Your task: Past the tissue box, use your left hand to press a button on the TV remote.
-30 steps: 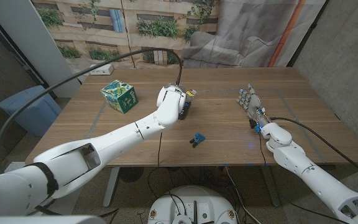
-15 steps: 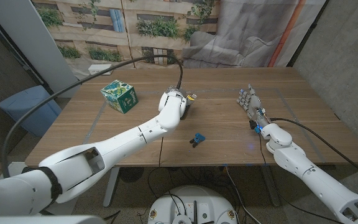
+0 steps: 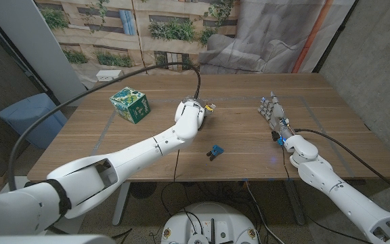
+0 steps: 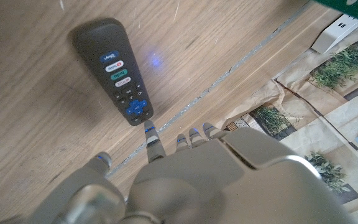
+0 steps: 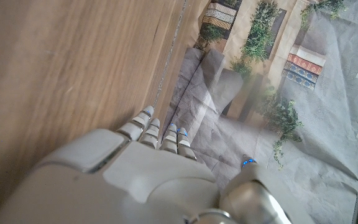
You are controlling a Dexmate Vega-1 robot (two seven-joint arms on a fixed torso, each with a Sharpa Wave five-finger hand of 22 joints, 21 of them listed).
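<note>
Nearest the robot on the wooden table (image 3: 249, 152), a small blue-and-black clip-like object (image 3: 214, 152) lay by itself, well apart from both hands. To the robot's right, the right hand (image 3: 274, 115) waited near the table's right side with its fingers extended and close together, holding nothing; it had no part in the step. Farther in, near the table's middle, the left hand (image 3: 193, 112) was poised over the TV remote (image 4: 116, 70), which the head view mostly hid beneath the hand. In the left wrist view the remote lay flat on the wood, buttons up, its blue pad end nearest the hand. The left hand's fingers (image 4: 153, 142) were held close together and empty, one fingertip leading just short of that blue pad; whether it already touched the remote could not be told. The step in hand appeared to be the press itself. Doing it well would probably have meant bringing the leading fingertip straight down on one button, with the other fingers kept lifted so they did not catch neighbouring keys. The remote was light and lay loose on smooth wood, so a slanted push might have slid or pivoted it; a vertical, gentle press seemed the safer way. Beyond the left hand toward the table's far left stood the green tissue box (image 3: 130, 104), well clear of the arm.
</note>
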